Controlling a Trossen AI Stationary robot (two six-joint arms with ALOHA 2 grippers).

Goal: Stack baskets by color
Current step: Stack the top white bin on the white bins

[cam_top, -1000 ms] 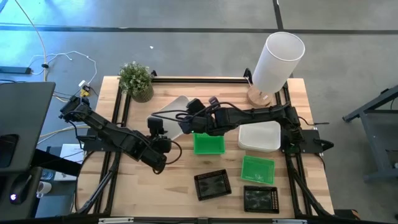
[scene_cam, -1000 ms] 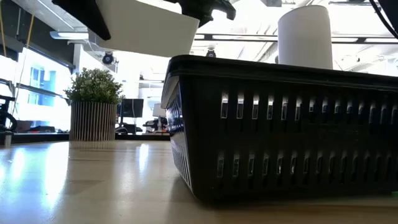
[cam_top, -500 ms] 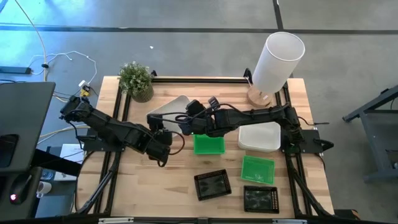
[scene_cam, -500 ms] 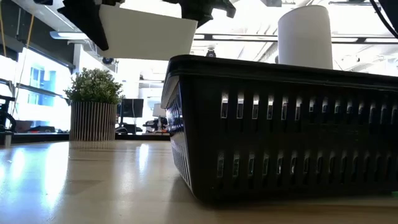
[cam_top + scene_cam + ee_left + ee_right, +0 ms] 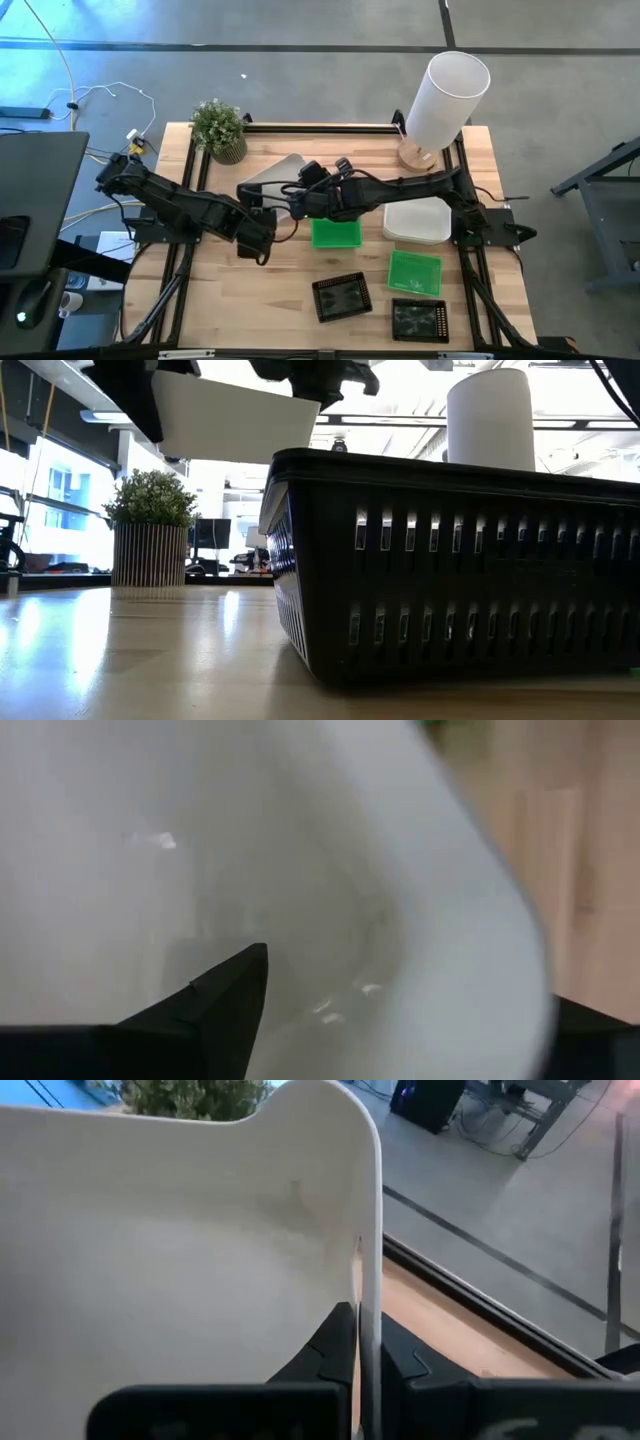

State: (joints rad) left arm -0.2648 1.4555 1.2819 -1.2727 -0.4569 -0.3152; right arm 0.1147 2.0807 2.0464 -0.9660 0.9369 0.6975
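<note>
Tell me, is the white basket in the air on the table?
No, lifted. The white basket hangs above the table, pinched by the right gripper.

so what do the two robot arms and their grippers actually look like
Both arms are dark, almost black, built of jointed segments, with thin black cables looping beside them. The left gripper and right gripper are the same black, each ending in two flat, tapered fingers. No markings show.

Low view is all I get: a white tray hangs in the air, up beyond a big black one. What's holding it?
Observer: The right gripper pinches one wall of the white basket.
Operator: And the other arm?
Observer: The left gripper is open at the basket's opposite end, a wall between its fingers.
Operator: Where might it go?
Observer: Perhaps onto the second white basket, lying on the right side of the table.
</note>
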